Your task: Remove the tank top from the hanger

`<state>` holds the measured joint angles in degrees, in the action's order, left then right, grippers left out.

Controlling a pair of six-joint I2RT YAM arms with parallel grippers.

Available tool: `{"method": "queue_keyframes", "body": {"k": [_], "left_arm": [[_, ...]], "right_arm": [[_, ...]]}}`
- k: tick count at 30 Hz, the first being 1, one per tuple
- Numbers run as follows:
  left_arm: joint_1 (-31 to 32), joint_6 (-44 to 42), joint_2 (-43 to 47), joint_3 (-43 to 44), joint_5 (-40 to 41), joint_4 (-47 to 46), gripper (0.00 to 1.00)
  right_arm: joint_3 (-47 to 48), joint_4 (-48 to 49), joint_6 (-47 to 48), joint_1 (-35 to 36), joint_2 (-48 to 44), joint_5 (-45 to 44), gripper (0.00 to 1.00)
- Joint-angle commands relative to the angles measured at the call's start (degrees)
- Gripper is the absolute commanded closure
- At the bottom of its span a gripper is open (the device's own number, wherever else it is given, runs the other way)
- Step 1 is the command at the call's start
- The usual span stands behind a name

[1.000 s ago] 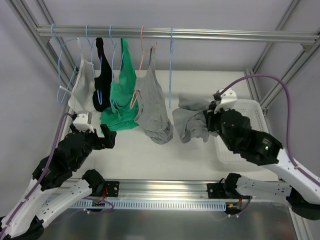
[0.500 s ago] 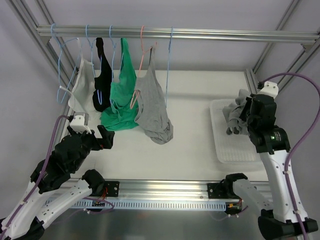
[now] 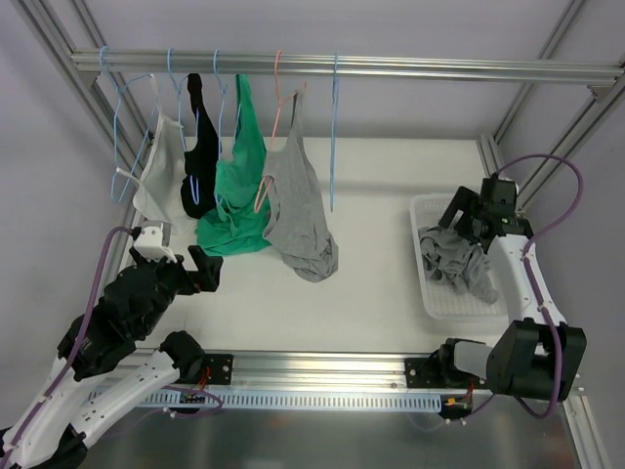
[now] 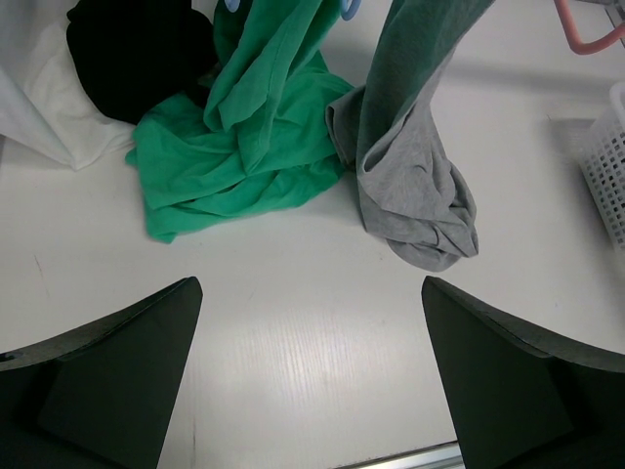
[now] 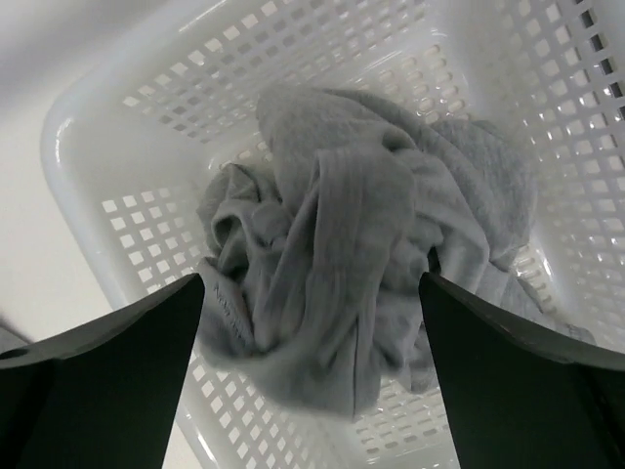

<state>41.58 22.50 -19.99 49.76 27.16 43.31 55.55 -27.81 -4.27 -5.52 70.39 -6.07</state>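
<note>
Lowered the grey tank top [image 3: 454, 259] onto the bench [image 3: 371, 283] side at 3 o'clock since the earlier frame, when held aloft. Noted the rail [image 3: 439, 70] at 12 o'clock with four other garments [image 3: 239, 186] hung toward 10 and 11. Found the tank top heaped inside the white basket [image 3: 435, 305], clear of the bare blue hanger [image 3: 333, 127]. Judged removal done for this one. Saw the right gripper [image 5: 311, 283] spread wide above the heap, gripping nothing. Saw the left gripper [image 4: 312, 283] at 8 o'clock, likewise wide and empty.
</note>
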Motion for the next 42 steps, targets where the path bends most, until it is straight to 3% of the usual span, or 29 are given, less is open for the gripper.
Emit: {"method": "queue_keyframes", "body": {"k": [1, 7, 10, 14, 17, 20, 26, 29, 33, 42], "left_arm": [[0.08, 0.26, -0.05, 1.13, 0.0, -0.6, 0.01], [0.08, 1.23, -5.23, 8.58, -1.75, -0.6, 0.01], [0.08, 1.49, -9.44, 14.81, -3.77, -0.68, 0.01], [0.08, 0.1, -21.1, 24.75, -4.3, -0.59, 0.01], [0.08, -2.19, -30.24, 33.45, -7.64, -0.33, 0.01], [0.08, -4.47, -38.07, 41.89, -10.1, -0.16, 0.01], [-1.33, -13.61, -50.47, 55.17, -5.98, -0.07, 0.01], [-3.08, -18.36, -56.99, 60.88, -9.56, 0.02, 0.01], [-6.94, -19.52, -63.67, 66.33, -14.23, 0.11, 0.06], [-10.73, -20.83, -75.98, 74.86, -15.03, -0.33, 0.37]], "right_arm": [[1.49, 2.07, -1.35, -0.11, -6.2, -1.22, 0.01], [4.3, -3.28, 0.75, -0.19, -18.5, -4.74, 0.0], [3.78, -3.83, 1.02, -0.19, -23.53, -1.07, 0.01], [-0.78, 1.35, -0.73, -0.19, -31.87, 19.91, 0.01], [-3.43, 4.43, -1.88, -0.11, -32.42, 33.34, 0.0], [-5.1, 5.49, -3.02, -0.11, -31.72, 38.22, 0.01], [-7.82, 5.31, -1.88, -0.11, -34.61, 43.41, 0.0], [-8.96, 4.96, -1.79, -0.11, -36.2, 45.96, 0.01], [-9.23, 4.87, -2.58, -0.11, -38.22, 47.55, 0.01], [-9.76, 4.78, -3.64, 0.16, -41.21, 49.31, 0.01]]}}
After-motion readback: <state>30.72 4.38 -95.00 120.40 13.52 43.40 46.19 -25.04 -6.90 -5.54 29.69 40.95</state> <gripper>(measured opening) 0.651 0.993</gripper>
